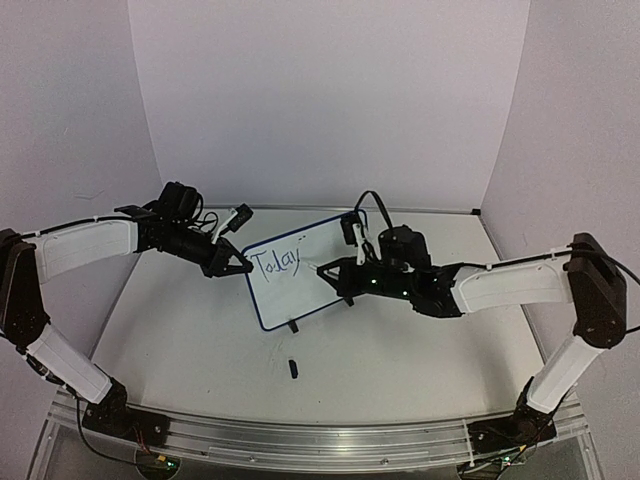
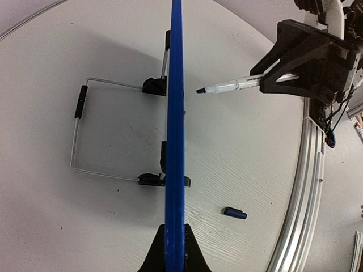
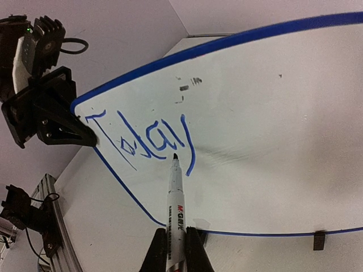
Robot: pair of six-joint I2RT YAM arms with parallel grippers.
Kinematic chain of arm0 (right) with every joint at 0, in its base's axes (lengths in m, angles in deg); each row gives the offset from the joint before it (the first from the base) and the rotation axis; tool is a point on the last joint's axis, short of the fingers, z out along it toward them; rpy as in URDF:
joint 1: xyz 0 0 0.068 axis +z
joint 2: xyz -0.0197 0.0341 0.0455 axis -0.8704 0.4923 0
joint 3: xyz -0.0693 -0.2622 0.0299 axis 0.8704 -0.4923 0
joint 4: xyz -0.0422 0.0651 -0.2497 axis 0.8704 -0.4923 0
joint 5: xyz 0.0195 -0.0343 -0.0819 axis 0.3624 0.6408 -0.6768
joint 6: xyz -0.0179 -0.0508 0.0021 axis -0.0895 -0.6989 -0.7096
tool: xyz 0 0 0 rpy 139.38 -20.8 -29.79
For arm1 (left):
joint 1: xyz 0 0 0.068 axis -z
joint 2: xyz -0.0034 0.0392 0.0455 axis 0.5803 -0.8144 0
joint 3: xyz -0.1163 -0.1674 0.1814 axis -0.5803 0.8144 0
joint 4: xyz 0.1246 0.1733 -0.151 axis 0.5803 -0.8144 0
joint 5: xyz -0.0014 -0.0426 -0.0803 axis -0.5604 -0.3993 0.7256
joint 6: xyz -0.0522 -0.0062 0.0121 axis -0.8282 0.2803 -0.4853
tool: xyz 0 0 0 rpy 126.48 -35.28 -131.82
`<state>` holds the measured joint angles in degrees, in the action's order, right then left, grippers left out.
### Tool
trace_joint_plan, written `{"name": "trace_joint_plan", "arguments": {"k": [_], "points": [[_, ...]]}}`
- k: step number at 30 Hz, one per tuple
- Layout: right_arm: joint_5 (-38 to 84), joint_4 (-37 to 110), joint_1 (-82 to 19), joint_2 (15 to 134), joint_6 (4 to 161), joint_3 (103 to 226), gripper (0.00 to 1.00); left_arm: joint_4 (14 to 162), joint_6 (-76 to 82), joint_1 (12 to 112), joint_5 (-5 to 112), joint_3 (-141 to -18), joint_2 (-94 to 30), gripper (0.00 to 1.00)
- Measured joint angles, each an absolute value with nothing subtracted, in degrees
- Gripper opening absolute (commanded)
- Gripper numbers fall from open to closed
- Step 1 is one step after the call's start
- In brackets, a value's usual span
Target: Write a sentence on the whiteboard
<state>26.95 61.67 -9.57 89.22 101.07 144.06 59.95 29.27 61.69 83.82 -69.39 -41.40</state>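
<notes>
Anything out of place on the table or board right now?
The pen cap lies loose on the table in front of the whiteboard. Small dark smudges mark it above the writing. Nothing else looks odd.

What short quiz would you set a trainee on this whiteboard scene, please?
1. True or false: the right gripper holds the marker uncapped.
2. What word is written on the whiteboard?
3. The marker's cap lies: A) on the table in front of the whiteboard; B) on the marker; C) behind the whiteboard.
Key: 1 true; 2 "Today"; 3 A.
</notes>
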Motion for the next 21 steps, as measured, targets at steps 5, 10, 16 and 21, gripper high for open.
{"name": "trace_joint_plan", "arguments": {"k": [5, 10, 16, 21], "points": [[26.16, 60.51, -9.57, 86.82, 100.79, 144.03, 0.00, 59.93, 29.29, 61.74, 83.49, -69.41, -41.40, 0.00], [25.50, 59.20, -9.57, 83.04, 100.72, 142.96, 0.00, 59.47, 29.29, 61.95, 83.08, -69.70, -41.40, 0.00], [25.59, 58.04, -9.96, 78.82, 100.35, 141.72, 0.00, 59.43, 29.31, 62.13, 82.97, -69.72, -41.40, 0.00], [27.19, 57.47, -12.06, 77.14, 99.85, 141.41, 0.00, 59.41, 29.34, 62.19, 82.92, -69.72, -41.40, 0.00]]}}
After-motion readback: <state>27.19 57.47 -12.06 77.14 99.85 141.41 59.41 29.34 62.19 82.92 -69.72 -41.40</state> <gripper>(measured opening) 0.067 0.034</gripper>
